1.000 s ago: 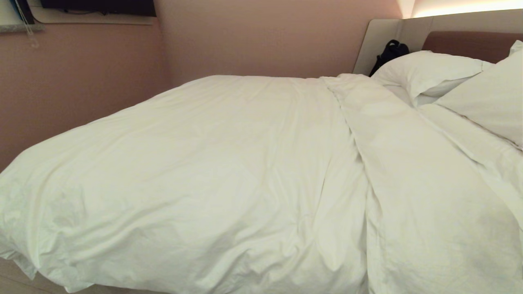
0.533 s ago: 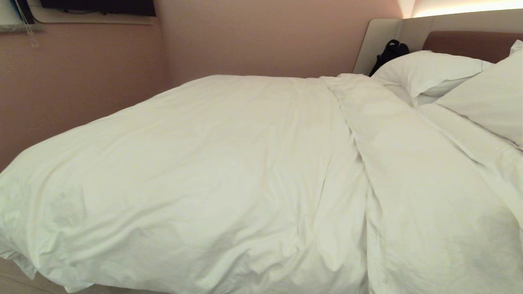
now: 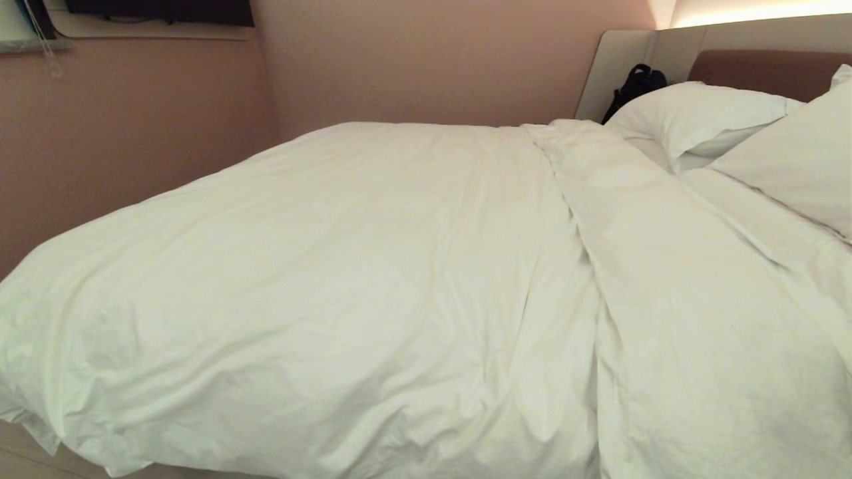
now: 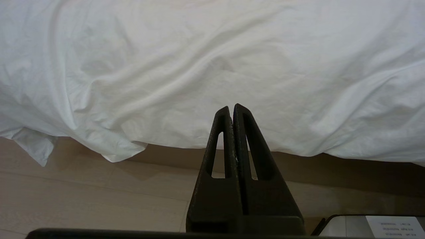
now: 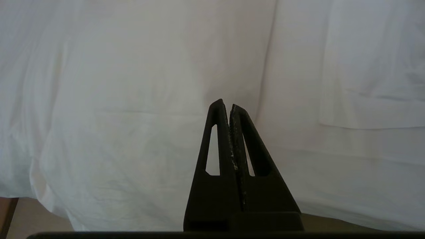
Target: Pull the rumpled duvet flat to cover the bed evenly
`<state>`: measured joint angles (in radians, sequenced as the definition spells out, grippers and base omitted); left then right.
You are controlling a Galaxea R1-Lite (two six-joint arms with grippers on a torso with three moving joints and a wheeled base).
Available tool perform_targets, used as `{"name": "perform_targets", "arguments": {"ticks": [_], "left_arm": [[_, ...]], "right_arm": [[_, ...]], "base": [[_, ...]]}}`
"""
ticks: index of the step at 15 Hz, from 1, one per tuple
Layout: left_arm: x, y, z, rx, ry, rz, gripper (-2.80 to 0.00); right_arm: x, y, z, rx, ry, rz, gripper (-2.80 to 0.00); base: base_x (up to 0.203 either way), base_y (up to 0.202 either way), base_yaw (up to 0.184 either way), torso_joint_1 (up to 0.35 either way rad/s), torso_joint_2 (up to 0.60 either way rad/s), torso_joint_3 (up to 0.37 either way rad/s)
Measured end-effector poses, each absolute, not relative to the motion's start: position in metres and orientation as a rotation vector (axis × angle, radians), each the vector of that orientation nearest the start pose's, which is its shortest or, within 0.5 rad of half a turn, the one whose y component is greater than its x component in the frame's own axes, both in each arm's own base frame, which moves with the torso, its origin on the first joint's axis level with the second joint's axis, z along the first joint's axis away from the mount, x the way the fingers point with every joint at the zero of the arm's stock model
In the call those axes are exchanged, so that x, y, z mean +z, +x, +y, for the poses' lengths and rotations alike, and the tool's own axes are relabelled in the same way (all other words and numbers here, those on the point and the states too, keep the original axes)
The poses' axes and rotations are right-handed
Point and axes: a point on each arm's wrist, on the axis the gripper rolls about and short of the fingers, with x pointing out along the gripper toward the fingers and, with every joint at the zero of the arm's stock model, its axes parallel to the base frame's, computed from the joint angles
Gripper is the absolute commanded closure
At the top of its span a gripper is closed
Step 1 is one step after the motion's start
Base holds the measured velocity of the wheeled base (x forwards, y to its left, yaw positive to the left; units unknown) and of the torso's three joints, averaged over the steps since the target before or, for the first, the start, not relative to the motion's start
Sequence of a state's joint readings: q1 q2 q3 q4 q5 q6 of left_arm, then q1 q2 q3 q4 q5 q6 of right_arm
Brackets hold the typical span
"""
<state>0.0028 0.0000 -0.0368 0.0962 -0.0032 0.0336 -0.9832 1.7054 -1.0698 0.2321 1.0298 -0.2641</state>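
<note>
The white, finely wrinkled duvet (image 3: 346,279) lies over most of the bed, with a long fold (image 3: 572,219) running from the headboard end toward the near side. Its near edge hangs down the bedside (image 4: 212,66) above the floor. Neither arm shows in the head view. My left gripper (image 4: 231,108) is shut and empty, low in front of the hanging duvet edge. My right gripper (image 5: 225,105) is shut with nothing in it, facing the draped white cloth (image 5: 132,99) of the bedside at close range.
Two white pillows (image 3: 699,116) lie at the beige-and-brown headboard (image 3: 765,70) on the right. A black bag (image 3: 636,83) sits beside the far pillow. A pink wall (image 3: 133,133) runs close along the bed's far side. Pale wooden floor (image 4: 83,192) lies below the duvet edge.
The duvet and bed look the same in the head view across the three frames, and no arm comes into that view.
</note>
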Motion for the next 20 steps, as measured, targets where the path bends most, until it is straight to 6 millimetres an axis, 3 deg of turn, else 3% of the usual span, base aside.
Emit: {"name": "perform_targets", "arguments": {"ticks": [7,14,20], "left_arm": [[0.076,-0.026,0.0,-0.001,0.033,0.059,0.0],[0.076,-0.026,0.0,-0.001,0.033,0.059,0.0],[0.076,-0.026,0.0,-0.002,0.033,0.059,0.0]], "right_arm": [[0.163,0.181,-0.243,0.112,0.479,0.473,0.0],[0.127,0.189,-0.256,0.14,0.514,0.523,0.0],[0.13,0.177,-0.258,0.099,0.529,0.516,0.0]], "base": [[0.0,0.0,0.0,0.0,0.0,0.0],[0.0,0.0,0.0,0.0,0.0,0.0],[0.0,0.0,0.0,0.0,0.0,0.0]]}}
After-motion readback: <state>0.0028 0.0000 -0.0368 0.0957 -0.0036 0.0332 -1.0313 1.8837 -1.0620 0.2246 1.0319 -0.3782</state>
